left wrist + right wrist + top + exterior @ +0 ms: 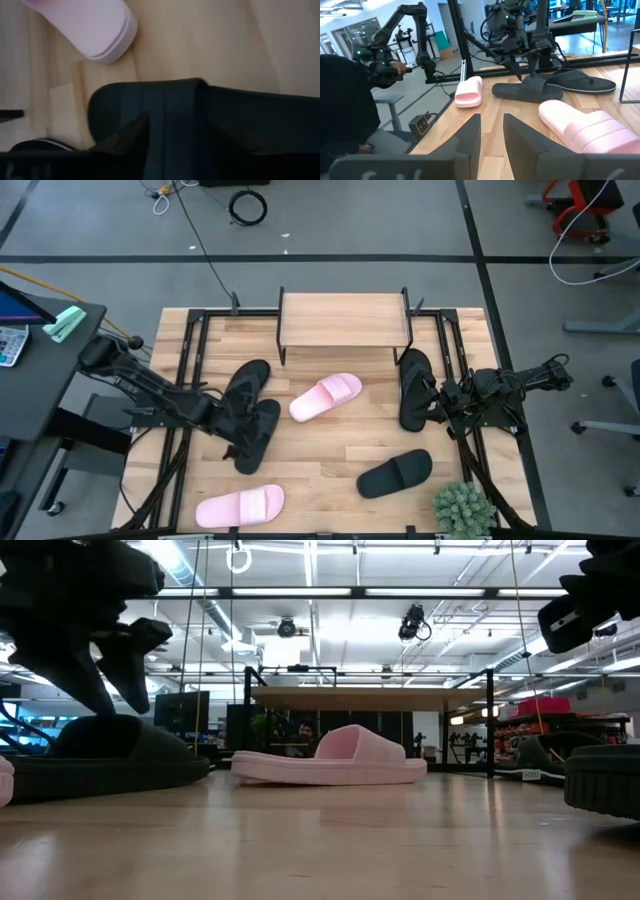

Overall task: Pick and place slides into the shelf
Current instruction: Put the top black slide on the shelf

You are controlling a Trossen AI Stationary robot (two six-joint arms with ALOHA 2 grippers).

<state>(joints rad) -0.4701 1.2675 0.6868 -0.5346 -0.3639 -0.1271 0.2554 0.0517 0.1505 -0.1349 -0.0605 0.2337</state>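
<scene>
One black slide (pixel 247 435) under left tool (pixel 232 425)

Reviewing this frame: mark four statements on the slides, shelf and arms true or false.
1. A pink slide lies in front of the shelf. True.
2. Two slides sit on top of the shelf. False: its top board is bare.
3. The left tool is over the black slides on the table's left side. True.
4. The potted plant stands at the table's left edge. False: it is at the near right corner.
5. A second pink slide lies near the front edge. True.
</scene>
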